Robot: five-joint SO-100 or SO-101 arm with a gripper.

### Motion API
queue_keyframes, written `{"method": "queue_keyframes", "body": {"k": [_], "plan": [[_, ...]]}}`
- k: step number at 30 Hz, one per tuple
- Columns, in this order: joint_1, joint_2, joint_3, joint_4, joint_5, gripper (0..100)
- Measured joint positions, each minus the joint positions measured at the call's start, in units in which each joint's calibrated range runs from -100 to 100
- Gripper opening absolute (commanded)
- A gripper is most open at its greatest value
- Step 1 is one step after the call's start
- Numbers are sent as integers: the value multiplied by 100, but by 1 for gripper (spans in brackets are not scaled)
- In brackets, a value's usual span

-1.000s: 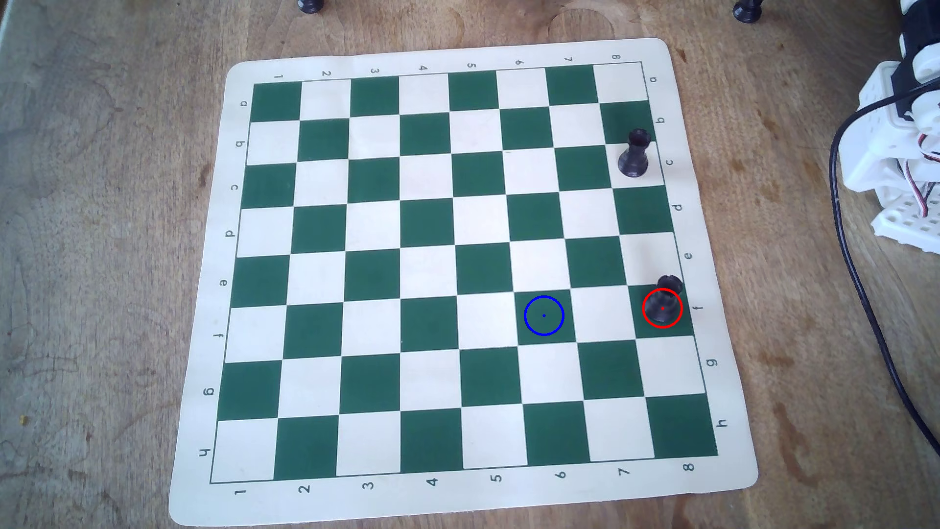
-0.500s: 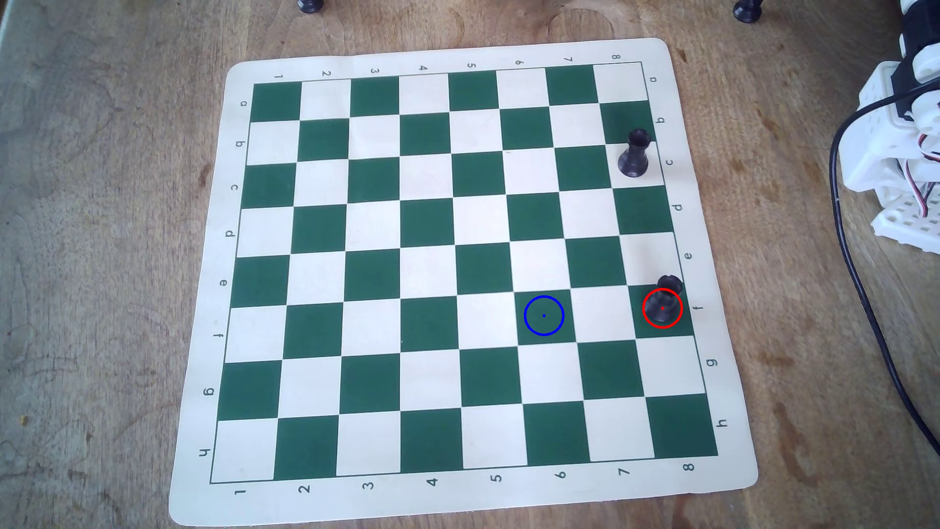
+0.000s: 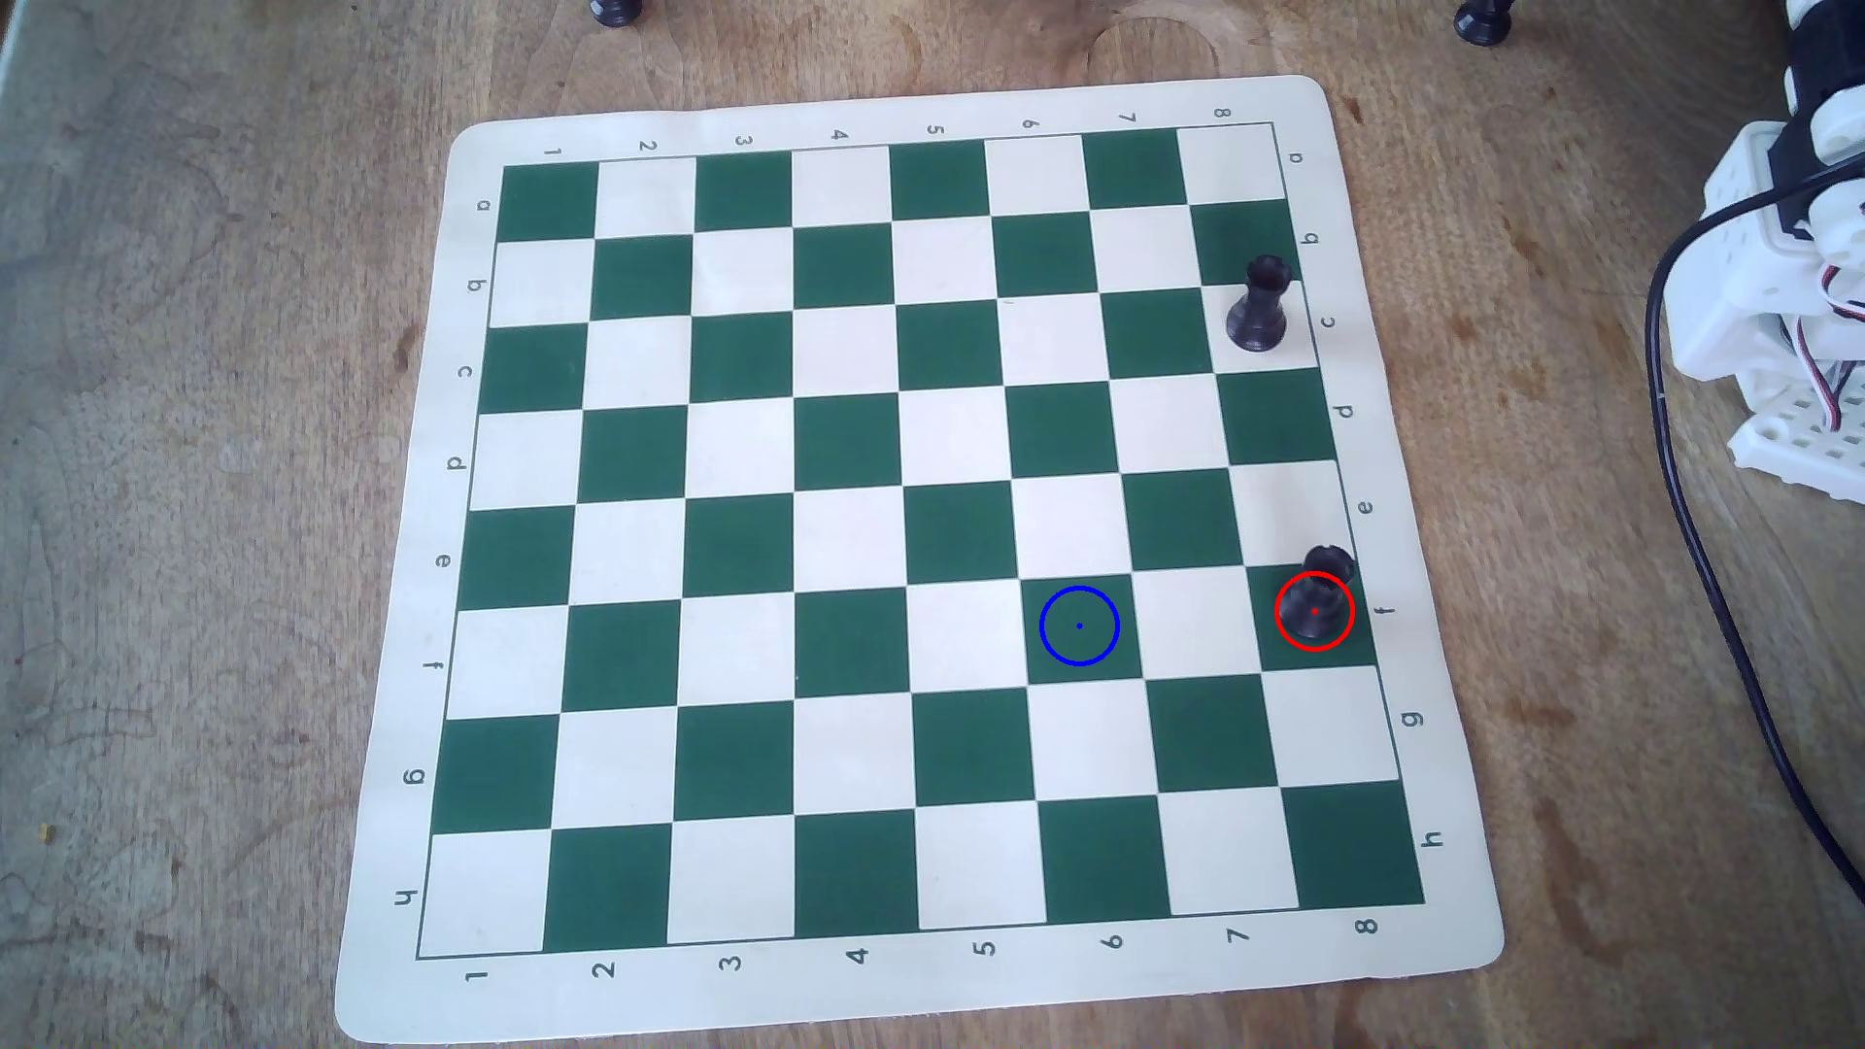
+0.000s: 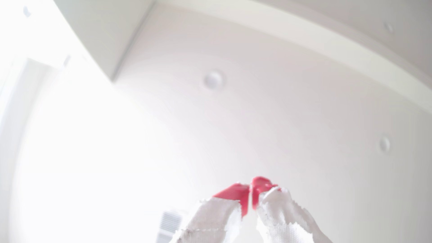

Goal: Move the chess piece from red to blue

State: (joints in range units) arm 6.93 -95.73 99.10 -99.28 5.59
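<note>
My hand (image 4: 250, 187) points at the ceiling, red tips pressed together on nothing, so I must open it, swing down and pinch the rook (image 3: 1317, 595) on red (image 3: 1278, 625) at its waist, avoiding the other rook (image 3: 1258, 305).

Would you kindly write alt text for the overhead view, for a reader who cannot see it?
A black rook stands inside a red circle near the right edge of a green-and-cream chessboard on a wooden table. A blue circle marks an empty green square two squares to its left. A second black rook stands farther up; the white robot arm sits at the right edge.
</note>
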Motion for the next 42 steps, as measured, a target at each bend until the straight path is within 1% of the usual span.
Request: {"method": "queue_keyframes", "body": {"k": [3,6,8,9,10,12,14,15,17,18,21,23,25,27,28,30,33,35,37,40,42], "plan": [[0,0,0,0,-220,0],[0,0,0,-8,-654,0],[0,0,0,-8,-786,0],[0,0,0,-16,-904,1],[0,0,0,-16,-1153,1],[0,0,0,-16,-1260,2],[0,0,0,-16,-1304,6],[0,0,0,-8,-1309,10],[0,0,0,135,-1309,15],[0,0,0,239,-1309,23],[29,0,0,661,-1284,29],[29,0,0,1076,-1026,29],[29,0,0,1331,-918,30],[29,0,0,1801,-777,34],[29,0,0,2239,-733,35],[29,0,0,2590,-723,37],[29,0,0,3139,-698,35],[29,0,0,3450,-630,38],[29,0,0,4151,-498,40],[29,0,-18,4749,-400,40],[29,0,-172,5785,-288,40]]}}
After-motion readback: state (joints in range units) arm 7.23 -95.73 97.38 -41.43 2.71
